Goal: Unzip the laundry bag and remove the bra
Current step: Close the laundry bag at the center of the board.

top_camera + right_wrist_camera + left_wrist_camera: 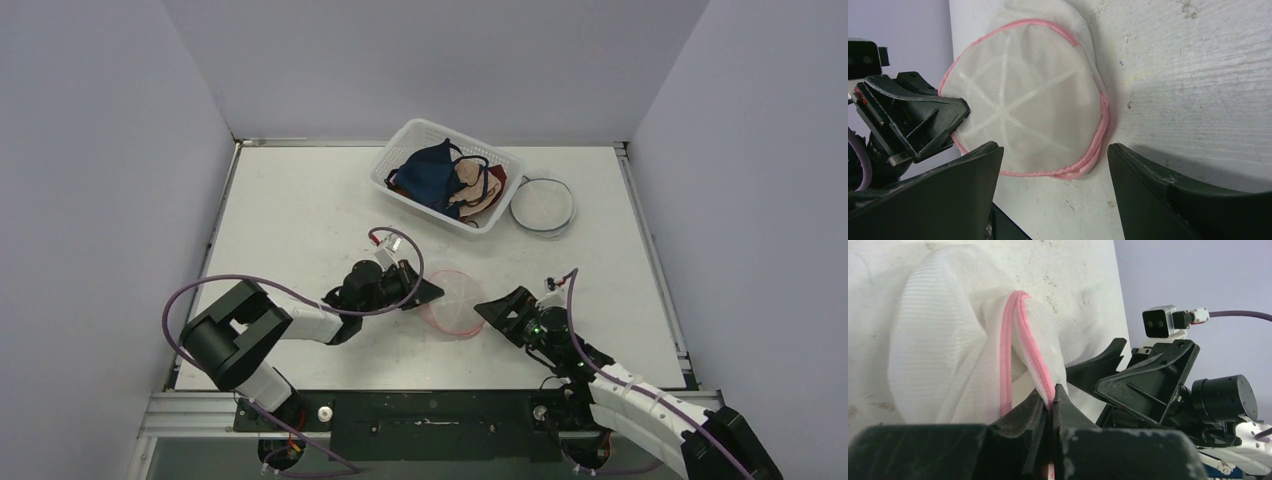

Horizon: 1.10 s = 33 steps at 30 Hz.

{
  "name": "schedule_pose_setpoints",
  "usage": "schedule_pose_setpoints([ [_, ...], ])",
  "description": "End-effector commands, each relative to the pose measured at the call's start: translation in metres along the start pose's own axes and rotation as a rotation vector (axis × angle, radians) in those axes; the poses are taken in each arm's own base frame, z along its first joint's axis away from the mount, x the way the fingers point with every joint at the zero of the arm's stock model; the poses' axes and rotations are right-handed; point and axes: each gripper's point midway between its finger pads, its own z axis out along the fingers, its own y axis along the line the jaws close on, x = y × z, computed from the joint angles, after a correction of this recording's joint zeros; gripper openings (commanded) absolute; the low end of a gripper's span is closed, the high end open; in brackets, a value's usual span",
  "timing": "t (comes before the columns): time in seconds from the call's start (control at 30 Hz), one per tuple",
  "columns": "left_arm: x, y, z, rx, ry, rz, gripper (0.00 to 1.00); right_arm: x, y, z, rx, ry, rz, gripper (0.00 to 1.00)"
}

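- Top: bag (455, 303) lies between my grippers. Left gripper (433, 291) sits on its left edge, right gripper (488, 307) just right of it. Basket (400, 150) is well beyond.
- Left wrist: left gripper pinched tight on the bag's pink zip rim (1018, 340).
- Right wrist: right gripper spread wide and empty, bag straight ahead, bare table to its right.

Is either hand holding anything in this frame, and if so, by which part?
The left hand is pinched shut on the mesh laundry bag at its pink zipper edge. The right hand is open, facing the bag, holding nothing.
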Motion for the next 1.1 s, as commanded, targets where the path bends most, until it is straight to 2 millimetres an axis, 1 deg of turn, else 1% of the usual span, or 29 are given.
schedule_pose_setpoints([
  [0.0,-0.009,0.02,-0.004,-0.055,-0.057,-0.036,0.0,0.021,-0.052,-0.003,0.097,-0.007,0.024,0.78],
  [0.13,-0.009,0.034,-0.008,-0.073,-0.08,-0.094,0.0,0.022,-0.049,0.0,0.091,-0.019,0.039,0.77],
  [0.23,-0.005,0.043,-0.009,-0.081,-0.075,-0.133,0.0,0.019,-0.052,0.003,0.116,-0.044,0.037,0.76],
  [0.37,0.002,0.055,-0.01,-0.088,-0.07,-0.182,0.0,0.019,-0.047,0.01,0.118,-0.05,0.041,0.73],
  [0.47,0.003,0.06,-0.012,-0.081,-0.073,-0.211,0.0,0.021,-0.043,0.017,0.135,-0.047,0.04,0.71],
  [0.7,0.003,0.065,-0.016,-0.087,-0.075,-0.22,0.0,0.035,-0.049,0.022,0.186,-0.017,0.024,0.71],
  [0.77,0.003,0.066,-0.016,-0.087,-0.071,-0.219,0.0,0.036,-0.048,0.023,0.18,-0.02,0.019,0.69],
  [0.8,0.004,0.066,-0.016,-0.088,-0.068,-0.22,0.0,0.037,-0.047,0.025,0.18,-0.017,0.013,0.67],
  [0.83,0.004,0.067,-0.016,-0.087,-0.068,-0.221,0.0,0.038,-0.047,0.026,0.18,-0.014,0.009,0.62],
  [0.93,0.003,0.065,-0.016,-0.077,-0.067,-0.222,0.0,0.042,-0.042,0.031,0.155,-0.001,0.011,0.42],
  [1.07,0.002,0.063,-0.019,-0.072,-0.064,-0.22,0.0,0.046,-0.037,0.034,0.132,0.003,0.01,0.24],
])
